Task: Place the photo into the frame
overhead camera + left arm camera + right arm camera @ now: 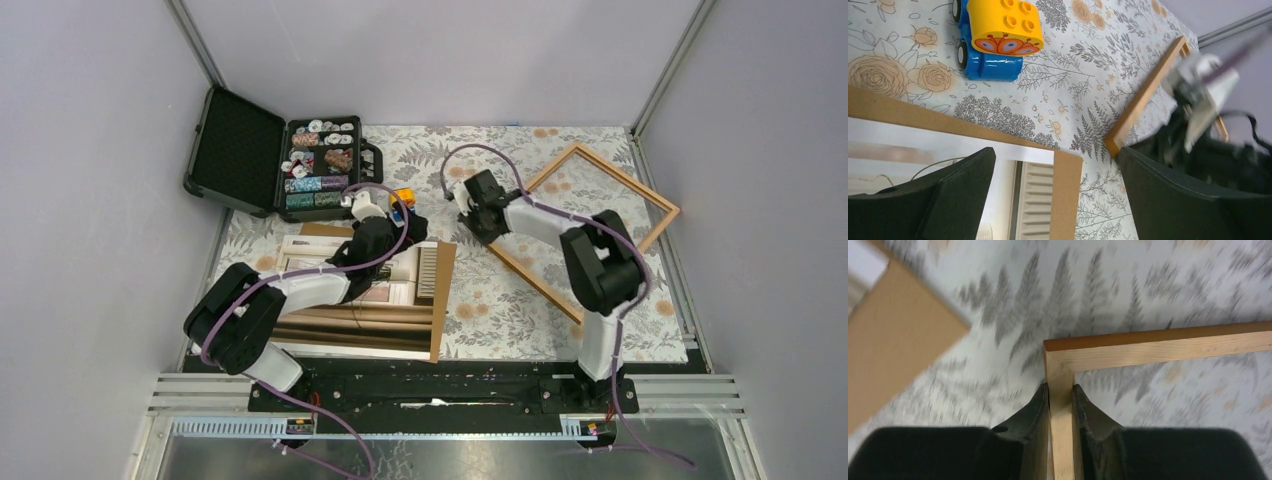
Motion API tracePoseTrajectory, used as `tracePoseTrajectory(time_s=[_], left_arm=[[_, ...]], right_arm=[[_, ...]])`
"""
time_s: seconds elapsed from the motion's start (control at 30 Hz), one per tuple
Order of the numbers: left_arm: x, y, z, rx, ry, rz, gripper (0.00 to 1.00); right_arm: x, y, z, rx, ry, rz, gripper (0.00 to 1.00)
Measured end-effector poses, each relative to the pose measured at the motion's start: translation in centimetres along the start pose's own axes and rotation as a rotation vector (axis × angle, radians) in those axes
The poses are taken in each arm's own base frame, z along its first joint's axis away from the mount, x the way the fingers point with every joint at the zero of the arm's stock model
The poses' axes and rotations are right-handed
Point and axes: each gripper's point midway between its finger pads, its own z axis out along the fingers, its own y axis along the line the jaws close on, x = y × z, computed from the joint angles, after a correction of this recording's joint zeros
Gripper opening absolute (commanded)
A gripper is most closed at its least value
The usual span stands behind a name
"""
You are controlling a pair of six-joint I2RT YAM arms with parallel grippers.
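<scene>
Both pincers: right pincer (1060, 390) is clamped on the frame (1148, 344) near a corner, left pincer (1055, 152) is spread wide, holding nothing
Photo spot: the photo (340, 325) lies face up on the backing board (441, 300), left side of the counter (500, 300), apart from the frame
Done: pretty much nothing imo, frame's empty
Left: get photo into frame

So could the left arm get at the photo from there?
Probably yes. The left tool hangs open right over the photo, and nothing visible lies on it. It lies flat on the brown board, so gripping an edge may be fiddly.
</scene>
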Motion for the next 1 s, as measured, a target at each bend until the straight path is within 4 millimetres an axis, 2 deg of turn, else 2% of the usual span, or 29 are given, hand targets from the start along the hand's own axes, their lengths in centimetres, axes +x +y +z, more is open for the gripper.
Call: tracePoseTrajectory(time_s=[0.07,0.13,0.23,0.33,0.47,0.7,0.87,1.0], left_arm=[[-0.3,0.0,0.4,0.005,0.033,-0.017,0.99],[-0.4,-0.8,1.4,0.022,0.079,-0.024,0.99],[0.1,-4.3,4.2,0.107,0.189,-0.030,0.99],[1.4,-8.0,6.4,0.216,0.299,-0.025,0.99],[4.2,-10.5,7.9,0.316,0.457,-0.027,0.99],[8.7,-13.7,11.1,0.501,0.674,-0.103,0.99],[12.2,-13.8,12.8,0.569,0.787,-0.172,0.99],[13.3,-15.6,13.0,0.669,0.835,-0.198,0.99]], right_arm=[[1.9,0.8,-1.4,-0.022,0.002,-0.002,0.03],[3.2,1.7,-2.7,-0.048,-0.023,-0.007,0.01],[4.6,2.8,-4.7,-0.071,-0.080,-0.017,0.00],[5.5,3.5,-6.5,-0.087,-0.143,-0.026,0.00],[5.5,3.9,-8.2,-0.096,-0.223,-0.028,0.00],[4.9,4.4,-8.8,-0.112,-0.290,-0.018,0.00],[4.8,4.5,-8.8,-0.118,-0.295,-0.016,0.00],[4.6,4.5,-8.7,-0.115,-0.305,-0.015,0.00]])
